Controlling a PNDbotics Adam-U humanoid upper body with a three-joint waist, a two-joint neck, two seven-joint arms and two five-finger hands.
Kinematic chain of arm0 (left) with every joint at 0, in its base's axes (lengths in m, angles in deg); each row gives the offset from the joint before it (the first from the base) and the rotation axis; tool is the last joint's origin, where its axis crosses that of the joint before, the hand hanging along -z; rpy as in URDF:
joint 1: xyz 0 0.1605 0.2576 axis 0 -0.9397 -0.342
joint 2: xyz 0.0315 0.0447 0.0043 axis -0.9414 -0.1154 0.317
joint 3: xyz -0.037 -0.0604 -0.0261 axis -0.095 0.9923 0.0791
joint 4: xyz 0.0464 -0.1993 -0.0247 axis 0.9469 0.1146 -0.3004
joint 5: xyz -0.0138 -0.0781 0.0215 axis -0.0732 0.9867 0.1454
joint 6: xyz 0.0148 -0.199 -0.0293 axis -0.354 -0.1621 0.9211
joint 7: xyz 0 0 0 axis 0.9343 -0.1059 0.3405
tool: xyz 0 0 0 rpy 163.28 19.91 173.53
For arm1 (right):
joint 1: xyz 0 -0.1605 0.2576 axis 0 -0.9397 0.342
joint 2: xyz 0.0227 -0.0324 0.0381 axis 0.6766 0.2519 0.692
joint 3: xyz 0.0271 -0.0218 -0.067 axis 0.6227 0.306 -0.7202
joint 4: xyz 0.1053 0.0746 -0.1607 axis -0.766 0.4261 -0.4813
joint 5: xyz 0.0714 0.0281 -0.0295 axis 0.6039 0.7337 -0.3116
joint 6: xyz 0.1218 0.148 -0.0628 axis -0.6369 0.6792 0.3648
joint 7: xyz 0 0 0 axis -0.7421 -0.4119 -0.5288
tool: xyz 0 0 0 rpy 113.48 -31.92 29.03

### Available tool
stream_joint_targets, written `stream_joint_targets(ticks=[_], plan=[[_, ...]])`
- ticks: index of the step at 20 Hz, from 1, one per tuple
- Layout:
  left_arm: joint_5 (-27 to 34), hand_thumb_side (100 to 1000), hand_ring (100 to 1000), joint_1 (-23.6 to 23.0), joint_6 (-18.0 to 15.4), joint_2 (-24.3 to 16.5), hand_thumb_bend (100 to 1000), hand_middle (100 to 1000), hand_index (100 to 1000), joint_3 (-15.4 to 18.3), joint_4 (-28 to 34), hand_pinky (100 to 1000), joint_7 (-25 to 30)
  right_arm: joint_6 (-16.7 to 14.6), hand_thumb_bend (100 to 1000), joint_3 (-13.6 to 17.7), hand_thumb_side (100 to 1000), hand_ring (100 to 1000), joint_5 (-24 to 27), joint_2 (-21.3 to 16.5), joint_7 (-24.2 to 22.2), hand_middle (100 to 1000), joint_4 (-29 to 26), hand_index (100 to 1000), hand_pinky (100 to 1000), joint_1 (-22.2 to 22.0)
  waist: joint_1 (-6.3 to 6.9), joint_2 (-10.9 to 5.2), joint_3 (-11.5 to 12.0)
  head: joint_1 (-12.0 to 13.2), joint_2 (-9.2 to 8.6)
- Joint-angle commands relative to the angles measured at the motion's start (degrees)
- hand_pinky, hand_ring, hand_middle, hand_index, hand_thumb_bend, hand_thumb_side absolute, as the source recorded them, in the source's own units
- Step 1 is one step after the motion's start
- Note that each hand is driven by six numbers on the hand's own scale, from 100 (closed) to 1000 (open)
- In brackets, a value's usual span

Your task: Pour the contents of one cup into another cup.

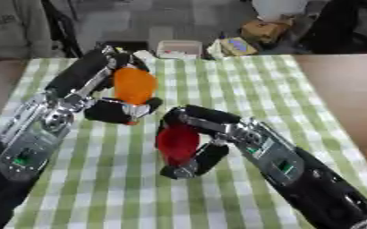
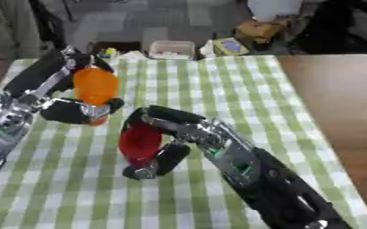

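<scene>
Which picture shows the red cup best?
The left eye view shows the red cup best: it sits near the middle, held in the right hand with its fingers curled round it. The right eye view shows the same cup further left, just as covered by the fingers. The left hand holds the orange cup.

Two cups: one orange cup (image 1: 134, 85) enclosed by the curled fingers of the left hand (image 1: 116, 108), one red cup (image 1: 178, 142) enclosed by the curled fingers of the right hand (image 1: 205, 134). Two robot hands, one cup apiece. One green-checked tablecloth (image 1: 241, 85) beneath both hands; one small white box (image 1: 179, 48) beyond the left hand, past the cloth's far edge.
</scene>
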Motion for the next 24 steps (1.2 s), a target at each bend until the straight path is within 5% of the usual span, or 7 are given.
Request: stream_joint_targets(ticks=[1, 24], plan=[[-2.4, 534, 100, 1.39, -0.45, -0.61, 399, 122, 674, 0.2, 0.3, 100, 0.68, -0.25, 297, 0.27, 234, 502, -0.39, 0.13, -0.36, 438, -0.02, 624, 558, 1.25, -0.04, -1.05, 0.08, -0.1, 0.14], [-18.59, 571, 100, 5.3, -7.72, -0.74, 273, 122, 651, -2.19, 2.38, 100, 11.45, -0.71, 299, 1.55, 240, 502, -2.06, 1.51, 0.61, 437, 6.03, 624, 557, 1.58, 0.67, -1.76, 0.73, -1.86, -0.31]])
